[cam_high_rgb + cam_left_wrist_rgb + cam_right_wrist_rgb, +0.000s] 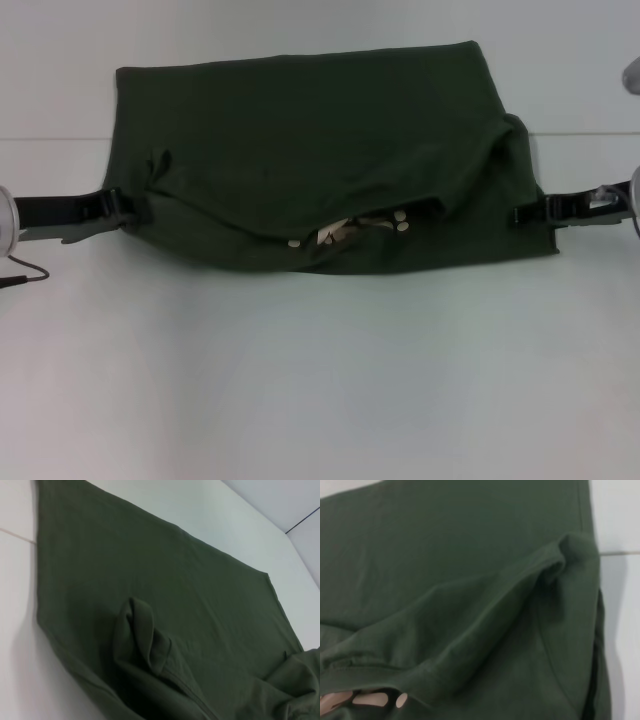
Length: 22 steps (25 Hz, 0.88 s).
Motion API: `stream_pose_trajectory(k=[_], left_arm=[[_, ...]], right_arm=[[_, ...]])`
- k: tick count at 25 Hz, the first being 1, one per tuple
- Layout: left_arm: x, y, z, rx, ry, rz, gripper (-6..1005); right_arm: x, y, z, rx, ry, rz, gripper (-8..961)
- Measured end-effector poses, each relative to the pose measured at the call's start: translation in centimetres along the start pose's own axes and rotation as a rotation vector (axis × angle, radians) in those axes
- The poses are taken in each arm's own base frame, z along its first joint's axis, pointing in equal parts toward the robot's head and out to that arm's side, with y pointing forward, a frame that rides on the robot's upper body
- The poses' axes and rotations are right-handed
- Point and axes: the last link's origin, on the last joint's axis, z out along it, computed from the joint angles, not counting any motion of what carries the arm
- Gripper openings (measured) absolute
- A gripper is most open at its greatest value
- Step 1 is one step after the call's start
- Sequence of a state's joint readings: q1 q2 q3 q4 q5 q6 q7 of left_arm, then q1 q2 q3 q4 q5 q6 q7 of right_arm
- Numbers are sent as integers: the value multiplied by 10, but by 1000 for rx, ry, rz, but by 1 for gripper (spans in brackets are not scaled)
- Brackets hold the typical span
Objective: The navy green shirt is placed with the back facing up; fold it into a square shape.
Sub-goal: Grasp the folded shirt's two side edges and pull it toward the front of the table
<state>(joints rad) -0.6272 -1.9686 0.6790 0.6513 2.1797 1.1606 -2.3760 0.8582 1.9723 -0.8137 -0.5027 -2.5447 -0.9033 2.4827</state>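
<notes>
The large dark olive-green soft shirt (320, 150) is lying mid-table, already folded into a wide rectangle, with the left gripper (128, 207) and right gripper (528, 213) pinching its side edges, leaving squaring.

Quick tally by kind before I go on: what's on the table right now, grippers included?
Navy green shirt: 1, partly folded, pale buttons showing at its near edge.
Grippers: 2, the left gripper at the shirt's left edge and the right gripper at its right edge.
Total: 3
</notes>
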Motion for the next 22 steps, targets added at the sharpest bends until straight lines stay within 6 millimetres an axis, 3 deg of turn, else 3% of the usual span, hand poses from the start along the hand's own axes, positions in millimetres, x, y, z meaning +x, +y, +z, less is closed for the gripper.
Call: stream_pose_trajectory(k=[6, 19, 22], left_arm=[[0, 0, 0, 1, 11, -8, 49], [1, 1, 1, -3, 23, -8, 59], [1, 1, 1, -3, 23, -7, 61]], right_arm=[[6, 3, 6, 9, 12, -1, 714], [12, 6, 10, -1, 20, 5, 589], [12, 6, 10, -1, 15, 13, 478]])
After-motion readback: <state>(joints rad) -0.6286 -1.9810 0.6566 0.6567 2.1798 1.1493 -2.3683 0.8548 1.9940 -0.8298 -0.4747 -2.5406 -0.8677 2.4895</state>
